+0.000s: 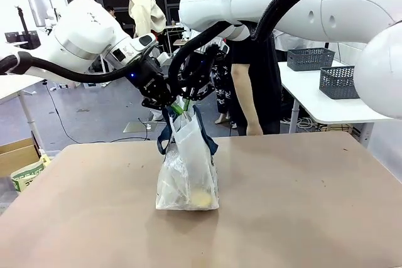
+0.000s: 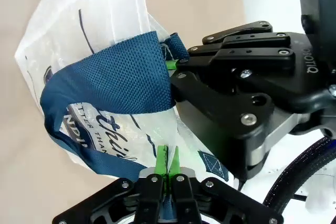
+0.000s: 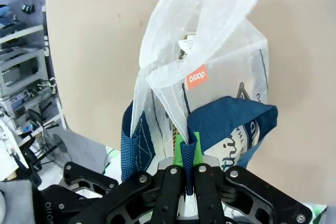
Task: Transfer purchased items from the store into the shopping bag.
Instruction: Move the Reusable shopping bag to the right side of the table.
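The shopping bag (image 1: 188,174), clear plastic with navy straps, stands on the brown table (image 1: 301,205) at its middle. A round yellow purchased item (image 1: 201,199) shows through its bottom. Both grippers meet at the bag's top. My left gripper (image 1: 164,103) is shut, its green pads pinching the bag's rim by a navy strap (image 2: 110,82); its fingertips (image 2: 163,157) press flat together. My right gripper (image 1: 191,95) is shut on the other strap (image 3: 226,114) and the plastic edge; it sits close by as the black body (image 2: 236,87) in the left wrist view. The store is out of view.
A person (image 1: 251,73) stands at the far side of the table, behind the arms. Two dark lattice baskets (image 1: 311,59) (image 1: 339,83) sit on a white table at the back right. A cardboard box (image 1: 16,155) is on the floor at left.
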